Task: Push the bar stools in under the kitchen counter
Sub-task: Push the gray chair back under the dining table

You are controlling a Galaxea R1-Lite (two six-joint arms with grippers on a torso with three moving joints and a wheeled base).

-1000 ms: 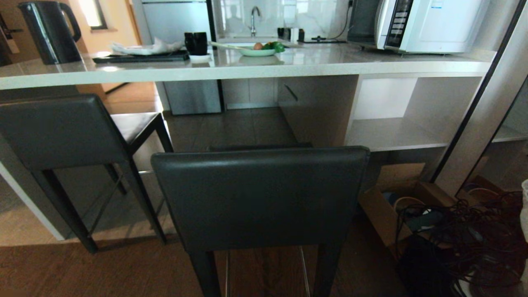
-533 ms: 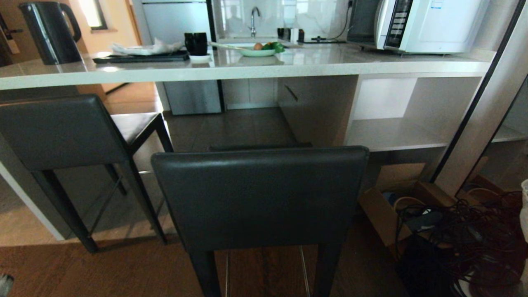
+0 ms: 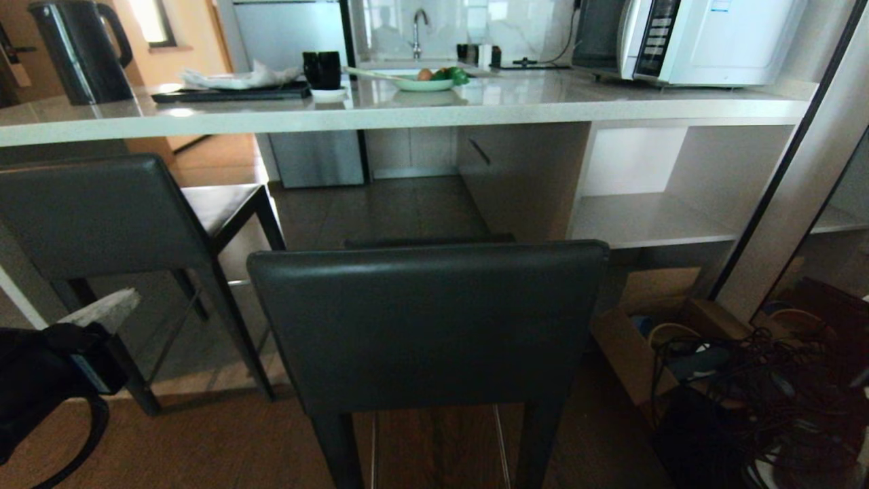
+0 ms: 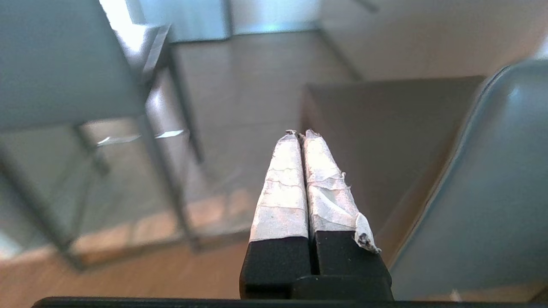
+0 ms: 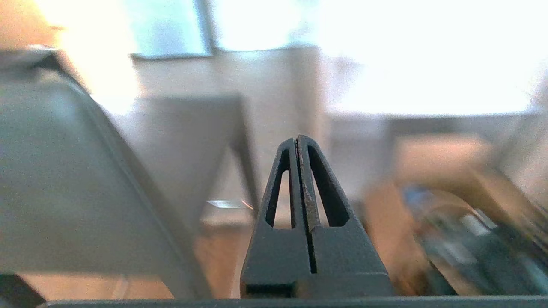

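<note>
Two bar stools stand before the kitchen counter. The near stool's dark-grey backrest fills the middle of the head view, out from the counter's edge. The left stool has the front of its seat under the slab. My left gripper shows at the lower left, beside the near stool. Its white-taped fingers are shut on nothing, with the near backrest to one side. My right gripper is shut and empty, on the other side of that backrest.
On the counter stand a black kettle, a tray, a black cup, a plate of food and a microwave. White shelves are at the right, with a cardboard box and tangled cables on the floor below.
My left arm has risen into the head view at the lower left. Both stools stand where they were.
</note>
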